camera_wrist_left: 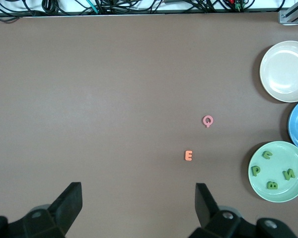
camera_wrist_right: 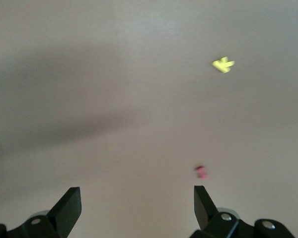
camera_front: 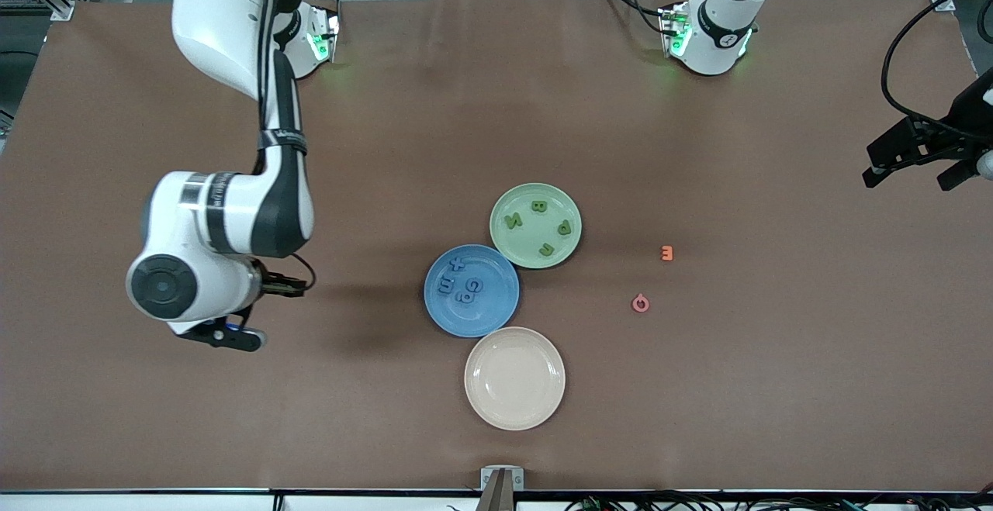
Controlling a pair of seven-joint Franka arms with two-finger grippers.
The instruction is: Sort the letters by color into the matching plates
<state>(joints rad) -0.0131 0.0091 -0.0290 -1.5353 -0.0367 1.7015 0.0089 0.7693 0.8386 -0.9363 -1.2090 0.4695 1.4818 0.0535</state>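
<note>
Four green letters lay in the pale green plate at frame centre, four blue letters in the blue plate touching it below. The left gripper, at the right edge, and the right gripper, at lower left of the front view, both hung spread and empty.

Both arms wore glossy white shells with black joints and grey bands. Green lights glowed at their bases, where black cables trailed. The right arm ended in a round dark-grey cap ringed in white, with a blue button on its black hand. The left gripper and right gripper had blunt black fingers on mounts with silver screws.
</note>
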